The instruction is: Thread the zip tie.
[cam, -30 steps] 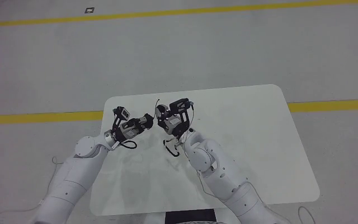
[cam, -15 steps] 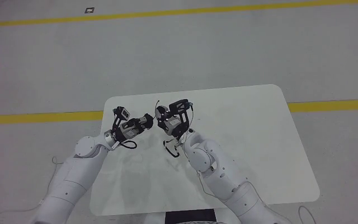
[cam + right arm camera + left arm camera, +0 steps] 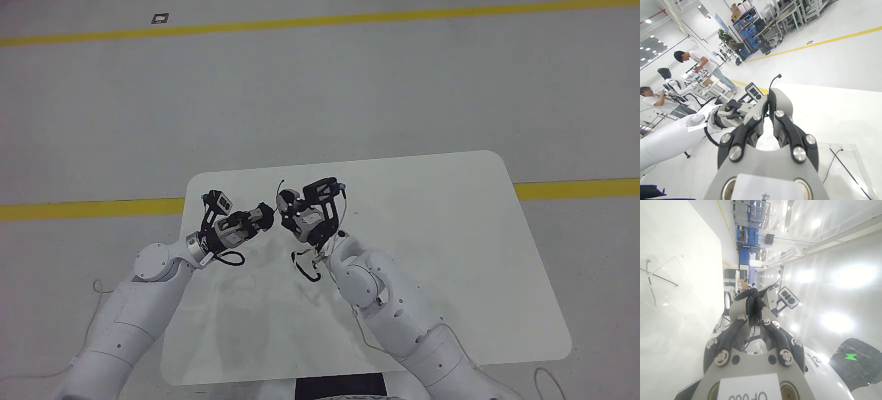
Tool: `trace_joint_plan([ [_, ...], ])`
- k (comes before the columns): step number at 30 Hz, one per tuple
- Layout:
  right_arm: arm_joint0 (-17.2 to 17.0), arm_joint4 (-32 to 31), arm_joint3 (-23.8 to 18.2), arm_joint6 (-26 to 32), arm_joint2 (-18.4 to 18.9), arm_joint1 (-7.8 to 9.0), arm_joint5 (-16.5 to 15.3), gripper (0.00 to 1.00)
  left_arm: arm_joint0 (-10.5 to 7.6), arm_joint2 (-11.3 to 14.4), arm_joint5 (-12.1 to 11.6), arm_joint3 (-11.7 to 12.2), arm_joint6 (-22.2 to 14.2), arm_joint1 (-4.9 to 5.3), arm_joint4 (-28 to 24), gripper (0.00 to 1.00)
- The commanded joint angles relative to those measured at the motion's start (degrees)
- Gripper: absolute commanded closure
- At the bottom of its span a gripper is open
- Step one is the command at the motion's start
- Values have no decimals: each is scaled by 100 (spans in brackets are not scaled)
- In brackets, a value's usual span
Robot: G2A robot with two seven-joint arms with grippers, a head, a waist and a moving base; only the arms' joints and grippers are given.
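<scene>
1. The right gripper (image 3: 769,94) is pressed together on the zip tie (image 3: 779,76). The tie's head end curls free above the fingertips, over the table (image 3: 450,260) near its far edge, toward the left corner.
2. The left gripper (image 3: 753,302) sits tip to tip with it, fingers pressed together. I cannot tell whether they pinch the tie's tail.
3. The step in hand is probably lining up tail and head. The next move calls for a fine, steady feed into the head's slot, as a slight misangle would miss.
4. Writing: a white label (image 3: 768,189) on the wrist mount, cut off by the picture's edge and not readable.
</scene>
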Motion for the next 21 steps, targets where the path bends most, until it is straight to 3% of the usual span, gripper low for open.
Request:
trace_joint_plan([
  [1, 11, 12, 15, 25, -10, 3, -2, 100, 0, 0, 0, 0, 0, 0, 0, 100],
  [17, 100, 30, 104, 58, -50, 29, 81, 100, 0, 0, 0, 0, 0, 0, 0, 100],
  [18, 95, 38, 101, 44, -51, 31, 86, 98, 0, 0, 0, 0, 0, 0, 0, 100],
  [19, 91, 54, 96, 35, -53, 32, 78, 77, 0, 0, 0, 0, 0, 0, 0, 100],
  [20, 89, 60, 94, 33, -55, 34, 68, 65, 0, 0, 0, 0, 0, 0, 0, 100],
  [21, 89, 58, 93, 34, -56, 37, 64, 63, 0, 0, 0, 0, 0, 0, 0, 100],
])
